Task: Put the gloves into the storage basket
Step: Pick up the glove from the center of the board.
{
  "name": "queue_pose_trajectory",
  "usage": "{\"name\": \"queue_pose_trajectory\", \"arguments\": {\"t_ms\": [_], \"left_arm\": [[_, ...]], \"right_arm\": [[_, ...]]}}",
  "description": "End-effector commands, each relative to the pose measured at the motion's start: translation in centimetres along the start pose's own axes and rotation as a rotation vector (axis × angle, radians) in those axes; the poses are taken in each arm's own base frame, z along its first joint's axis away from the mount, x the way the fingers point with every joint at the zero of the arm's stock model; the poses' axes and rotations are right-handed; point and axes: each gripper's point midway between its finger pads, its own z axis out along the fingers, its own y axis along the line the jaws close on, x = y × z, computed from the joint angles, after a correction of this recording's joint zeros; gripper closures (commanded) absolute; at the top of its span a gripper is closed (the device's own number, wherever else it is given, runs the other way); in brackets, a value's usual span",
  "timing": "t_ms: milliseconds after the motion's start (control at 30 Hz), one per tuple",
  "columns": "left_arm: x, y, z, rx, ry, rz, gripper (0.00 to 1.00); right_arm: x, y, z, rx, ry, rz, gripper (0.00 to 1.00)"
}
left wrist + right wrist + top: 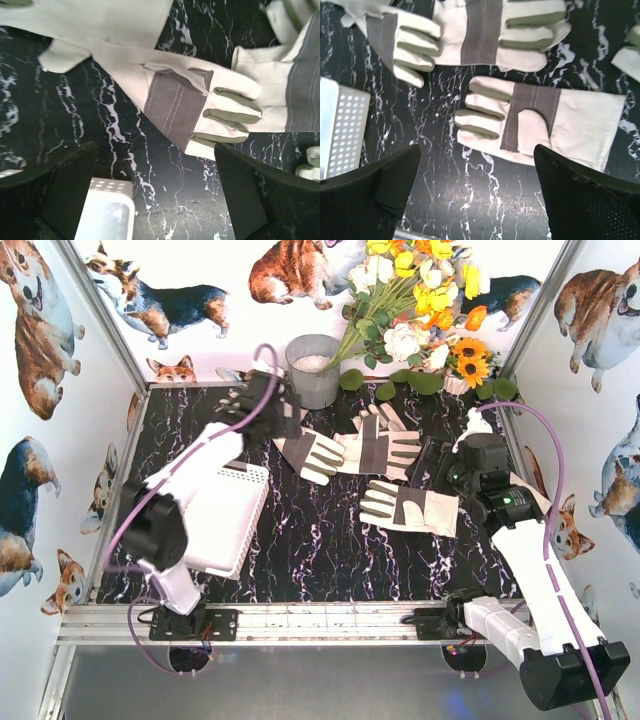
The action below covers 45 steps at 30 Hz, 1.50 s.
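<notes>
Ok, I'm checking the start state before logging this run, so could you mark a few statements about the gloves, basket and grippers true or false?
1. The left gripper and the right gripper are both open and hold nothing. True.
2. The storage basket sits on the right side of the table. False: it is on the left, partly under the left arm.
3. The gloves are stacked in one pile. False: they lie spread out on the table, the nearest one apart from the others.
4. A grey bucket stands at the far edge beside the flowers. True.
</notes>
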Motion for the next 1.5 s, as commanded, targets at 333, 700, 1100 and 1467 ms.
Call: {"name": "queue_pose_trajectory", "arguments": {"t_ms": [333, 700, 1100, 1467], "left_arm": [[-0.4, -4.6, 8.3, 0.088, 0.063, 0.287, 0.16], [2.8, -3.4, 10.9, -0.008, 0.190, 0.215, 0.46], [1.2, -3.5, 10.3, -0.035, 0.145, 0.148, 0.97], [-2.5, -6.0, 0.5, 0.146, 0.127, 0.031, 1.00]], "right_arm": [[-1.7, 2.2, -0.3, -0.091, -0.020, -0.021, 0.00], [-3.8, 2.2, 0.7, -0.075, -0.110, -0.022, 0.00], [-5.9, 2.6, 1.3, -0.069, -0.152, -0.047, 0.01], [-4.8, 4.7, 1.5, -0.194, -0.092, -0.058, 0.00]]}}
